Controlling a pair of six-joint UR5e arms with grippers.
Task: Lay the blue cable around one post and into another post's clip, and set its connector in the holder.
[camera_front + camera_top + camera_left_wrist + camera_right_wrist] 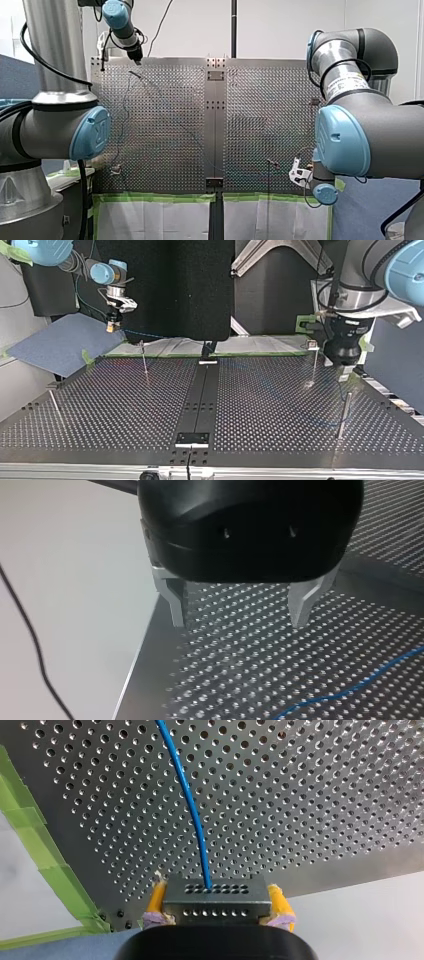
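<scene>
right gripper (216,892): yellow-padded fingers clamped on a boxy grey connector (216,902) with rows of holes | thin, smooth blue cable (190,800) runs ahead from between them over the perforated metal desk (310,795) | left gripper (239,622): metal fingers wide apart, angled down at the desk, cable ahead

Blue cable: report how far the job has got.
Done: my right gripper is shut on the connector, held clear of the table. In hand: the cable trails loose from it across the table; my left gripper hangs open over the table, empty. Left: the clip and the holder. The cable looks wrapped round one post, so clipping and seating the connector remain.
</scene>
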